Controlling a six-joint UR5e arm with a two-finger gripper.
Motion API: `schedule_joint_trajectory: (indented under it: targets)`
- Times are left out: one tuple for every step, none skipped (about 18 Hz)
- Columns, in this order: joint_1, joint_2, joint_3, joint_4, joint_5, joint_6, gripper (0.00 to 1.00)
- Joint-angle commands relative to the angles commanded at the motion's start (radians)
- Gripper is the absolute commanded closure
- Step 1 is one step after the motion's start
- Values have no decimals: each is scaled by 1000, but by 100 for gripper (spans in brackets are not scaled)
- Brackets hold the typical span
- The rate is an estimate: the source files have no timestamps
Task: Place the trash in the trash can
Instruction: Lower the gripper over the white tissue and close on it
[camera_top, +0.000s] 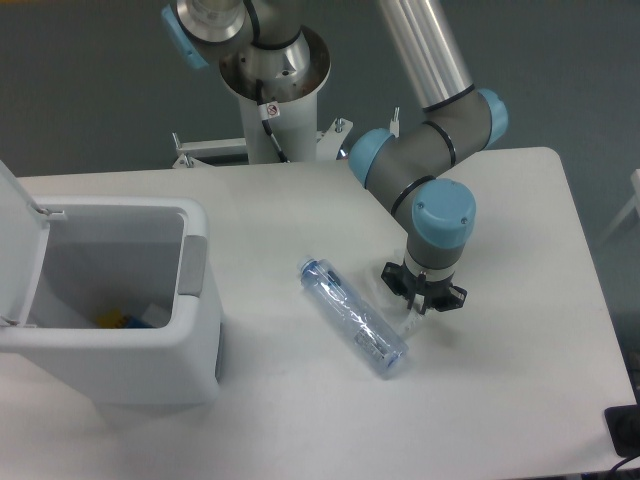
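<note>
Clear bottle (352, 316) with blue cap and bluish label; clear-white wrapper (392, 300) beside it. White trash can (150, 345), grey side panel, yellow and blue bits inside. White table (500, 400); black gripper (424, 302) under grey arm (420, 170) with light-blue joint caps.

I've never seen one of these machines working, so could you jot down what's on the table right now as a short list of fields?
bin: white bin at the table's left, lid open, something yellow and blue inside
bottle: clear bottle lying on its side mid-table, blue cap toward the bin
wrapper: crumpled wrapper beside the bottle, mostly hidden under the pincer
pincer: pincer low over the wrapper, closing on it
trash binned: neither bottle nor wrapper yet
</note>
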Motion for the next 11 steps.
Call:
schedule_joint_trajectory:
  targets:
    - [6, 9, 2, 0, -6, 5, 100]
    - [18, 20, 3, 0, -9, 5, 100]
    - [41, 32, 6, -2, -15, 6, 100]
    - [63, 43, 15, -11, -41, 6, 100]
    - [83, 55, 23, -12, -87, 6, 100]
    - [90, 66, 28, -12, -115, 6, 100]
    - [92, 71, 41, -14, -133, 5, 100]
    - [94, 72, 57, -15, -149, 3, 100]
    - [94, 74, 81, -21, -165, -7, 100]
    - [92, 81, 118, -53, -195, -15, 100]
    - [92, 89, 139, -83, -212, -41, 100]
